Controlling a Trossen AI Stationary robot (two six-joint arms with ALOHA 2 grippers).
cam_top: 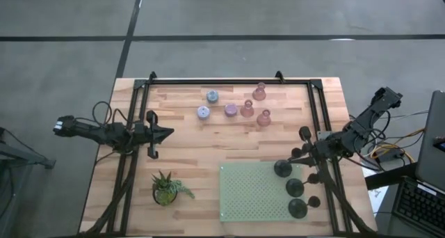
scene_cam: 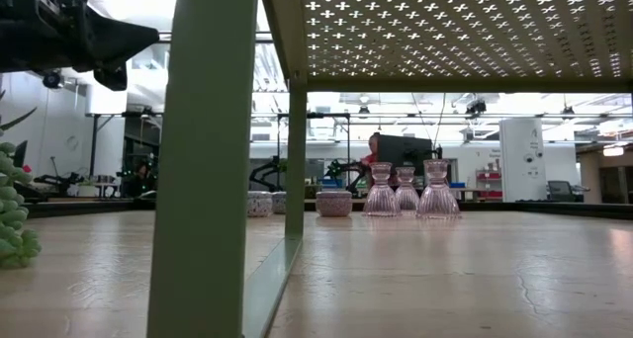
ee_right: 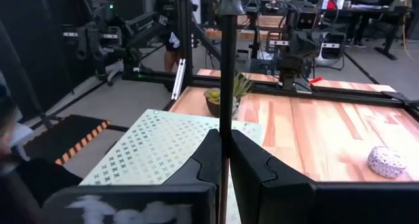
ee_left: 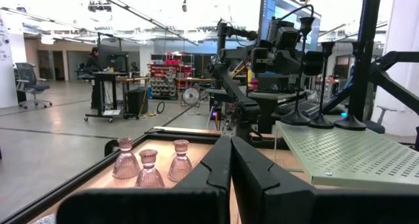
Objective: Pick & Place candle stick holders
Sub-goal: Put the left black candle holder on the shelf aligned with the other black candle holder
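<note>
Your right tool (cam_top: 306,152) is clamped on a black holder's (ee_right: 225,73) stem above the green rack (cam_top: 250,189), three black holders (cam_top: 295,188) on it. Pink holders (cam_top: 247,109) and lilac ones (cam_top: 208,104) sit at the worktop's (cam_top: 208,144) far side. Left tool (cam_top: 167,133) closed, empty.

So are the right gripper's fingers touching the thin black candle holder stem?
Touching. In the right wrist view the right gripper's dark fingers close on the thin black stem, no gap visible.
</note>
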